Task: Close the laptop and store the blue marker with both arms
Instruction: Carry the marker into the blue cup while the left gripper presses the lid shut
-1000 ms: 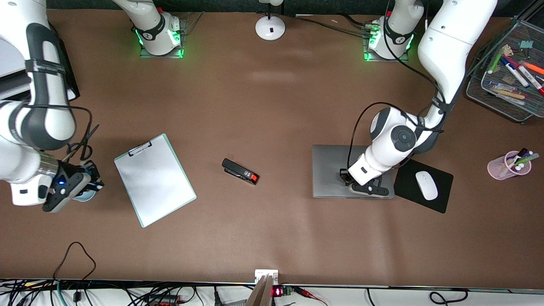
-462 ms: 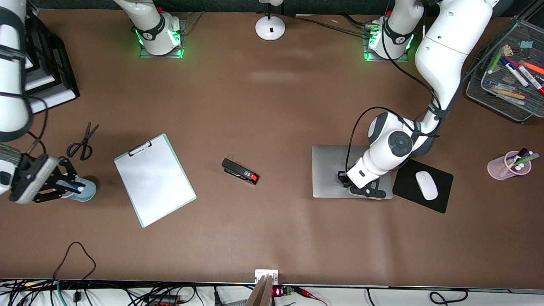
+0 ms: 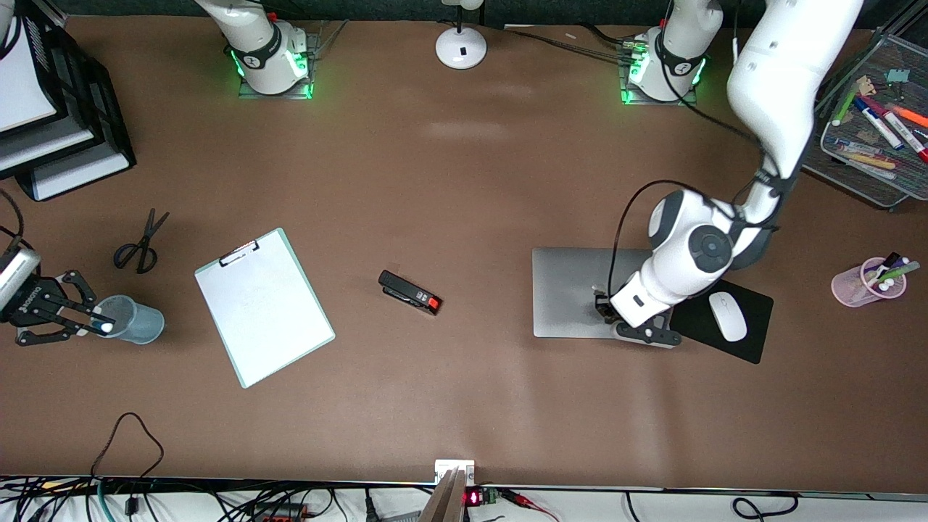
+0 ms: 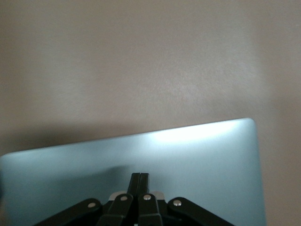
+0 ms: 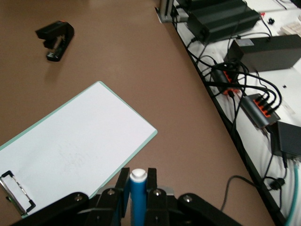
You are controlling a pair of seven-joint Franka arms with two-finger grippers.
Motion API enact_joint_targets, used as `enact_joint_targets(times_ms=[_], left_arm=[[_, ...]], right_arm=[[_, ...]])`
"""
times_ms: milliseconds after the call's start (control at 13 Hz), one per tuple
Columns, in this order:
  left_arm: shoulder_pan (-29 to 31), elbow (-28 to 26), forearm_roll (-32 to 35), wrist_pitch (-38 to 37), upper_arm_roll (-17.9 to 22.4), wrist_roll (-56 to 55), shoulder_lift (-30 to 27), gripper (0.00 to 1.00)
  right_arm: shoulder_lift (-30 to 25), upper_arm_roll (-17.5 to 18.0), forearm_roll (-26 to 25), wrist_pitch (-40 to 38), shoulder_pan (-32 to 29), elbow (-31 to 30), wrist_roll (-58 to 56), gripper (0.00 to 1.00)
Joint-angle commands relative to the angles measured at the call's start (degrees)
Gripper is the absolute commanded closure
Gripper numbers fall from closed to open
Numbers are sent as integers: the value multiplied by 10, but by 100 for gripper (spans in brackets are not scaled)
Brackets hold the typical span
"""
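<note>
Change: over the last second the right gripper (image 3: pixel 87 325) has been swung from above the cup (image 3: pixel 134 319) out to the frame's left edge, with the marker (image 3: pixel 101 327) kept in it; the left gripper (image 3: pixel 641 333) has been moved a little above the laptop (image 3: pixel 573 290) toward the mousepad (image 3: pixel 754 341).
Meaning: the marker is judged not yet stored, its white tip lying at the cup's rim; the laptop is seen shut flat, so that step appears done.
Laptop: centre right of the front frame, lid down, beside the mousepad.
Marker: at the left edge of the front frame, pinched by the right fingers, just beside the cup.
Left fingers: pressed together, empty, held a little above the lid.
Right fingers: clamped on the marker's blue barrel.
Right wrist view only: the marker (image 5: pixel 138 195) is shown upright between the fingers; the clipboard (image 5: pixel 70 150) and stapler (image 5: pixel 55 37) are seen past it, the cup not at all.
Left wrist view only: the shut fingertips (image 4: pixel 138 181) are shown meeting over the bare lid (image 4: pixel 197 165).
</note>
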Motion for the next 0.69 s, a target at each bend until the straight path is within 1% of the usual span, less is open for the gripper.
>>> enact_joint_targets(times_ms=[0,77,154,385,462,538,615], left_arm=[[2,15,14,-136,-3,4,-78,100],[3,24,14,-163,-1,4,-97,100],[9,37,14,-205,-1,4,-116,100],[11,92,13,-351,-3,6,-150,95],[11,107,14,-387,-3,6,-155,82],[11,122,13,-419,-4,5,-159,58],[11,132,14,-437,-5,7,-162,24]], right_arm=[[27,7,83,-40,-38,4,-96,100],[39,8,105,-50,-49,5,-120,100],[49,7,121,-66,-62,5,-134,100],[71,9,134,-91,-93,5,-164,100],[75,9,135,-96,-100,5,-167,100],[78,9,135,-97,-107,5,-171,100],[80,9,136,-97,-110,5,-172,100]])
